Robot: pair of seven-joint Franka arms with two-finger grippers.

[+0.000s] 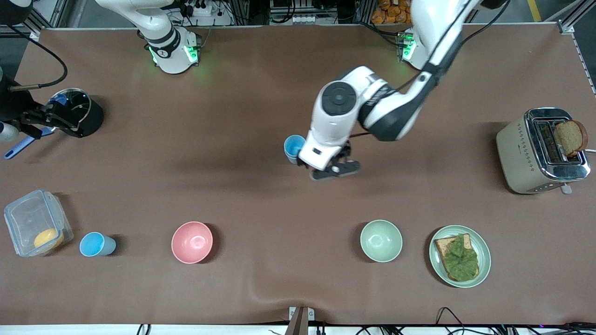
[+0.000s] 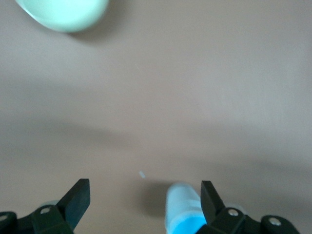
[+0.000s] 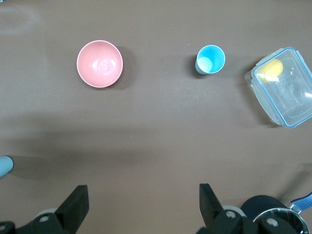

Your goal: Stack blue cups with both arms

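Note:
One blue cup [image 1: 293, 148] stands upright mid-table, partly hidden by my left arm's wrist. My left gripper [image 1: 334, 170] is open just beside it, well above the table. In the left wrist view [image 2: 145, 202] this cup [image 2: 183, 212] shows between the fingers, close to one finger [image 2: 210, 199], and is not gripped. The second blue cup [image 1: 96, 244] stands nearer the front camera toward the right arm's end, and shows in the right wrist view [image 3: 210, 59]. My right gripper [image 3: 145, 204] is open and empty, high over bare table; it is at the left of the front view.
A pink bowl [image 1: 192, 242] and a pale green bowl [image 1: 381, 240] stand in the front row. Also there are a plate with toast and lettuce [image 1: 459, 256], a toaster [image 1: 542, 149], a clear lidded box [image 1: 35, 228] and a black pot [image 1: 81, 111].

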